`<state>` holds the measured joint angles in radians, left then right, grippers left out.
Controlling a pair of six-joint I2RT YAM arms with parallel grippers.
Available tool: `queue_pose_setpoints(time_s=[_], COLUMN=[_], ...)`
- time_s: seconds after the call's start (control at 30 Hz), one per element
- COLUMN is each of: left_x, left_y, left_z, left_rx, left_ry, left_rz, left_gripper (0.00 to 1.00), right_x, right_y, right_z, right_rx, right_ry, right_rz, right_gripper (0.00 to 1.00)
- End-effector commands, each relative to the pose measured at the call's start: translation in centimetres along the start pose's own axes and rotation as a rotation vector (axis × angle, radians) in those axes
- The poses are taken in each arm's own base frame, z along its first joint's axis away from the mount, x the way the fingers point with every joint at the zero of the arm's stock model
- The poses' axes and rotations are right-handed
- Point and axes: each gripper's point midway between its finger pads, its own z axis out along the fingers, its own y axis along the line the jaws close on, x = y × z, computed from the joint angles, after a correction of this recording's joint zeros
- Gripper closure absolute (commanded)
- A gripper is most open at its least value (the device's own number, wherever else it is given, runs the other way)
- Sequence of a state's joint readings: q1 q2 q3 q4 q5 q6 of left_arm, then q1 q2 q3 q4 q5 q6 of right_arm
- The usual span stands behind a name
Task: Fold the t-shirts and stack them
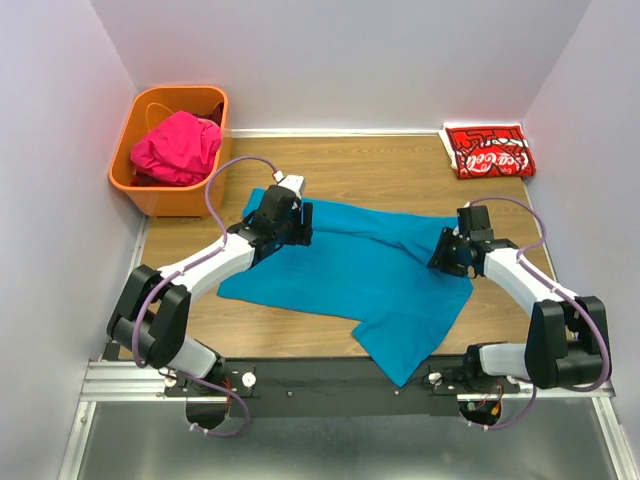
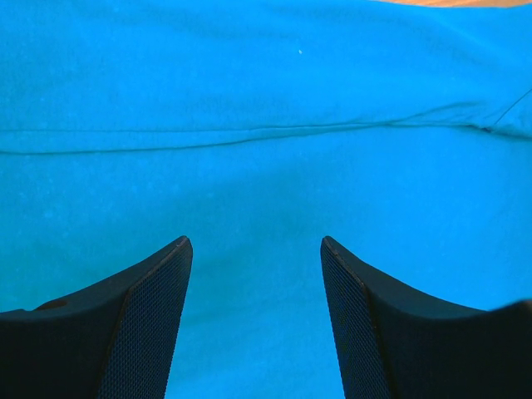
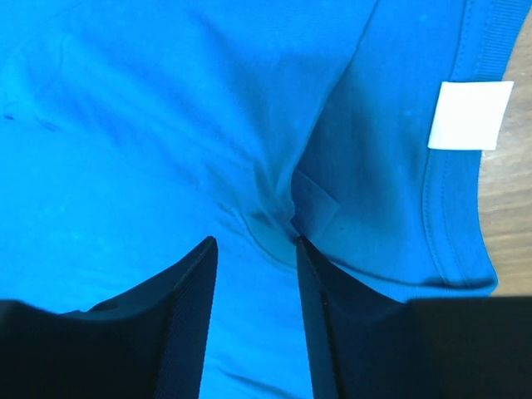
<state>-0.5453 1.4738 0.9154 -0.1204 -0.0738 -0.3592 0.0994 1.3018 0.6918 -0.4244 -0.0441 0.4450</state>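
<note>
One shirt looks finished: the red Coca-Cola t-shirt [image 1: 489, 151] lies folded at the far right corner of the wooden table [image 1: 400, 170]. The teal t-shirt [image 1: 350, 275] lies spread in the middle, not yet folded, and nothing lies on it. The pink t-shirt [image 1: 175, 148] is in the orange basket [image 1: 170, 200], far left. The left gripper [image 2: 255, 241] stands wide over the teal cloth and holds nothing. The right gripper [image 3: 256, 241] is narrower, with a wrinkle at its tips; whether it grips I cannot tell.
</note>
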Motion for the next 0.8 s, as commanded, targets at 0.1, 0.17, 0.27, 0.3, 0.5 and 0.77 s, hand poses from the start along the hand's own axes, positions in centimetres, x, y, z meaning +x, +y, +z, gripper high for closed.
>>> queue_pose_setpoints(time_s=[0.1,0.17,0.27,0.3,0.5,0.77], left_x=[-1.1,-1.2,-1.3,-1.3,-1.1,-1.4], left_y=[-0.9,-1.0,-1.2,-1.3,-1.9,-2.7], left_z=[-0.6,-0.6,-0.6,-0.5,-0.1,0.3], left_rx=[0.047,0.053,0.066,0.070,0.090,0.104], left_ry=[-0.052,-0.052,-0.051,-0.050,-0.041,-0.041], left_rz=[0.026,0.032,0.034,0.037,0.032,0.031], left_gripper=[0.29,0.29,0.29,0.29,0.29,0.29], right_x=[-0.3,-0.6,-0.7,-0.7,-0.5,-2.5], right_y=[0.1,0.0,-0.3,-0.2,-0.4,1.3], right_z=[1.4,1.5,1.6,1.6,1.7,1.2], right_rx=[-0.013,-0.008,0.005,0.005,0.009,-0.038], right_ry=[-0.033,-0.042,-0.043,-0.043,-0.037,-0.064], right_rz=[-0.014,-0.025,-0.029,-0.033,-0.033,-0.014], right_gripper=[0.55,0.57,0.59,0.62,0.78,1.00])
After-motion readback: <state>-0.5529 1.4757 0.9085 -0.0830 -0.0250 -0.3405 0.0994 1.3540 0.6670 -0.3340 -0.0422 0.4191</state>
